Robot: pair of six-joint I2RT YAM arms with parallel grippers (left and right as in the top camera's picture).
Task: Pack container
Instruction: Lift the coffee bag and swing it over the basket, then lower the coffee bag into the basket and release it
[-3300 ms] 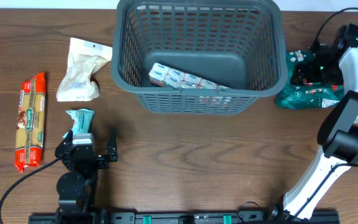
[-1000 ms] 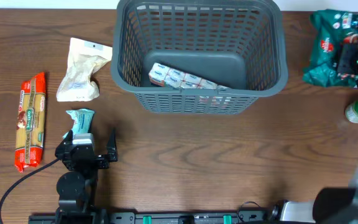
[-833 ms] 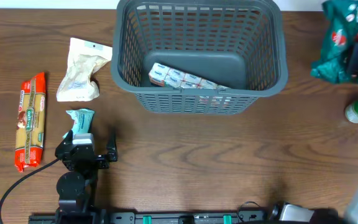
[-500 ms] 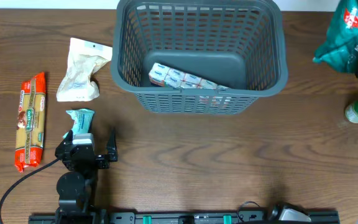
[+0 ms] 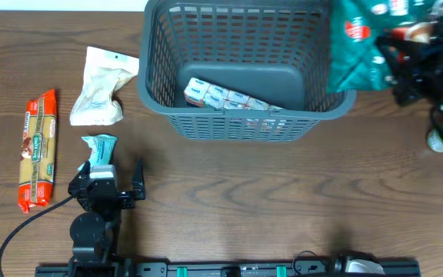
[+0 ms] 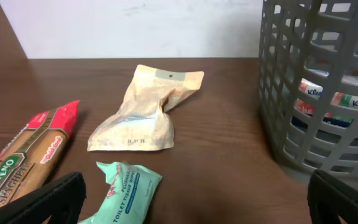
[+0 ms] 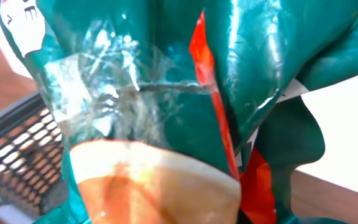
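One item is packed so far: a row of tissue packs point(image 5: 225, 98) on the floor of the container point(image 5: 244, 127), upper centre of the overhead frame. Your right gripper point(image 5: 406, 69) carries a green bag point(image 5: 356, 46) over the container's right rim. The bag hides its fingers, so the pinch is a judgement. Left to pack: spaghetti packet point(image 5: 38, 150), beige pouch point(image 5: 102, 86) and teal tissue pack point(image 5: 98, 146) at left, and a green-capped bottle point(image 5: 439, 140) at the right edge. Your left gripper point(image 5: 110, 171) rests spread wide and empty, lower left.

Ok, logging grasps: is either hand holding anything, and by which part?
The right hand holds the green bag; the grip spot is hidden. The left hand holds nothing.
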